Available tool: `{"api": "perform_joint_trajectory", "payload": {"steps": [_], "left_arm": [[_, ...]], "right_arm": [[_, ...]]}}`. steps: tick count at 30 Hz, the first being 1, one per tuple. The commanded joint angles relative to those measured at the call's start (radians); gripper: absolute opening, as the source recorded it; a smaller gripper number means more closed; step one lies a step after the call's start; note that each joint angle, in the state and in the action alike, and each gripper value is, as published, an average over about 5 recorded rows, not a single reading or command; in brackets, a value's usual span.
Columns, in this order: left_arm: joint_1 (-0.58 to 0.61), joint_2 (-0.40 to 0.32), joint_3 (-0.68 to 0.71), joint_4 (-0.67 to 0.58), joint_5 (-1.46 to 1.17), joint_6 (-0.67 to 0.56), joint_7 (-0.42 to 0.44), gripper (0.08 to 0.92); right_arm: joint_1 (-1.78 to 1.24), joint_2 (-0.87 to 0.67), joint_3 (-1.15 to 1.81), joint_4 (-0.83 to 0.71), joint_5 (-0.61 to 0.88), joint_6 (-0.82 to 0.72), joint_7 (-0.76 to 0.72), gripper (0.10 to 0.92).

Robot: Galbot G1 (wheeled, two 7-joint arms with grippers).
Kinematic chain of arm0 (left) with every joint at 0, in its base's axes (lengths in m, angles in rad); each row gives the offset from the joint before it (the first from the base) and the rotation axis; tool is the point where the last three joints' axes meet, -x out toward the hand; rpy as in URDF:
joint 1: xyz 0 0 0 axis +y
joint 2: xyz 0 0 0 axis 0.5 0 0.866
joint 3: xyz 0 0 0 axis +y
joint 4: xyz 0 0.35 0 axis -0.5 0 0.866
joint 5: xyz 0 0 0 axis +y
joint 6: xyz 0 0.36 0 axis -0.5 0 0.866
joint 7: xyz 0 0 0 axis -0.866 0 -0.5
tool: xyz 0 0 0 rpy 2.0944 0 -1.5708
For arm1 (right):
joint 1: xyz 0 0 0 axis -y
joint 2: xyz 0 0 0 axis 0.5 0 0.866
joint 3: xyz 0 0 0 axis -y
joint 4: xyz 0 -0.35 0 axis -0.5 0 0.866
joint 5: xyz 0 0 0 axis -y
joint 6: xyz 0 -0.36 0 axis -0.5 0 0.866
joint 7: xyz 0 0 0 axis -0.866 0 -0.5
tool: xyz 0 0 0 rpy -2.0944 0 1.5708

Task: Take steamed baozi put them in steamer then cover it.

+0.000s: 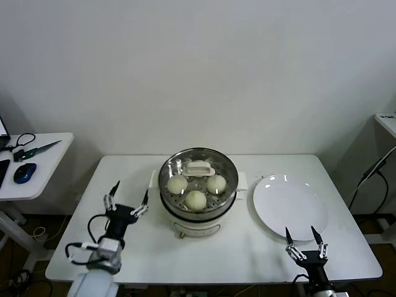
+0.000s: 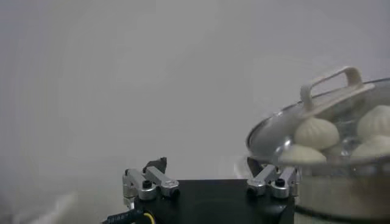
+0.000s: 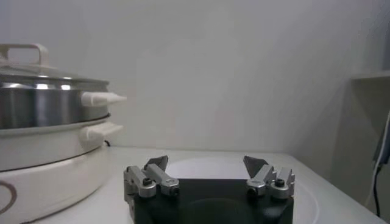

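Note:
The steamer (image 1: 198, 213), a steel pot on a white base, stands at the table's middle. The cover (image 1: 199, 168), a glass lid with a cream handle, sits on it. Through the glass I see steamed baozi (image 1: 195, 200) on the tray inside; three show plainly. My left gripper (image 1: 131, 188) is open and empty, high over the table left of the steamer. My right gripper (image 1: 301, 230) is open and empty at the front right, by the near edge of the white plate (image 1: 288, 207). The left wrist view shows the left gripper (image 2: 207, 163), the cover (image 2: 332, 85) and baozi (image 2: 315, 131). The right wrist view shows the right gripper (image 3: 205, 161) and the steamer (image 3: 42, 103).
The flat white plate, also in the right wrist view (image 3: 308, 204), lies bare to the right of the steamer. A side table (image 1: 34, 164) with a mouse and cables stands at the far left. A shelf edge (image 1: 387, 120) and a cable are at the far right.

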Motion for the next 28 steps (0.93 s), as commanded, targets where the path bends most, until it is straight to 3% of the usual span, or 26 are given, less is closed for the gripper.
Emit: {"api": "perform_joint_trajectory", "payload": {"steps": [1,10,28], "left_arm": [[0.185,-0.023,-0.133,0.096,-0.343,-0.236,-0.069,0.823],[0.210,-0.059,-0.096,0.158,-0.298,-0.271,-0.067,0.823],[0.225,-0.064,-0.084,0.148,-0.293,-0.287,-0.035,0.823]], "right_arm": [[0.004,-0.015,-0.005,-0.014,0.000,-0.016,-0.005,0.823],[0.009,-0.021,-0.012,-0.017,0.009,-0.026,-0.010,0.823],[0.007,-0.019,-0.016,-0.020,0.025,-0.026,-0.021,0.823]]}}
